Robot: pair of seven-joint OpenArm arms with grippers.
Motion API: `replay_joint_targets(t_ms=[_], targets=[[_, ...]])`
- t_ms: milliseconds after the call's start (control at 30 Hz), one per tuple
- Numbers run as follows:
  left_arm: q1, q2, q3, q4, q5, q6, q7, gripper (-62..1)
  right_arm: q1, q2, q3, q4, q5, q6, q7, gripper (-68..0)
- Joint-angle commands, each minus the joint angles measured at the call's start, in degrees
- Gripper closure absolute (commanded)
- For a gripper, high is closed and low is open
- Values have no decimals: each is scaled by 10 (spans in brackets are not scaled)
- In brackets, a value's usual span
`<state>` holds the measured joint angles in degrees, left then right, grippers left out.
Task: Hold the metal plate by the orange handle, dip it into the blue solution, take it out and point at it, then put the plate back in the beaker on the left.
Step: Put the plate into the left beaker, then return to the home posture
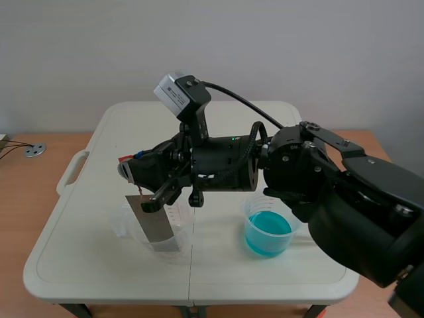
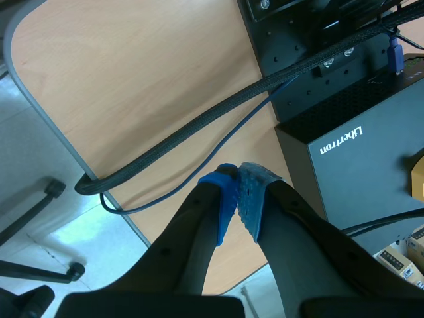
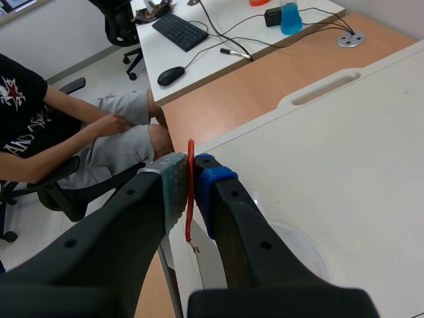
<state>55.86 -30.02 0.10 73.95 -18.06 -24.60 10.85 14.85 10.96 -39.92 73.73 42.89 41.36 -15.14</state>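
Locate the metal plate (image 1: 154,222) at the left half of the white surface (image 1: 86,258), hanging near upright with its lower end inside the clear beaker (image 1: 180,228). Note the orange handle (image 3: 191,192) at the plate's upper end, clamped between the two pads (image 3: 173,189) of the right jaws; read those jaws as closed on the handle. Follow the right arm (image 1: 318,179) from the right side across past the middle, above the surface, ending over the clear beaker. Find the second beaker (image 1: 246,212) to the right of the first, well apart from the plate, partly hidden by the arm and holding the blue solution (image 1: 267,235). In the right wrist view, see the clear beaker's rim under the jaws and a seated person (image 3: 59,132) beyond the surface's edge, beside a white desk (image 3: 225,26) with a keyboard (image 3: 180,31) and a mouse (image 3: 171,75). Read the left jaws as closed on nothing, with the pads meeting tip to tip, held above a wooden desktop (image 2: 132,86), with a braided cable (image 2: 218,111) and a black box (image 2: 358,159) ahead.
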Motion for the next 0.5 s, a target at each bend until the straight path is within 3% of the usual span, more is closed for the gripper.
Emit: replay_joint_targets(t_ms=[0,133,300,467], targets=[[4,-3,-1,3,-3,-3,-4,-15,5,-3,-2,7,3,2,9,-13],[4,-3,-1,3,-3,-3,-4,-15,4,-3,-2,7,-11,2,9,-17],[4,-3,-1,3,-3,-3,-4,-15,4,2,-1,7,-11,2,9,-136],[4,-3,-1,3,-3,-3,-3,-15,4,3,7,7,-11,2,9,-159]])
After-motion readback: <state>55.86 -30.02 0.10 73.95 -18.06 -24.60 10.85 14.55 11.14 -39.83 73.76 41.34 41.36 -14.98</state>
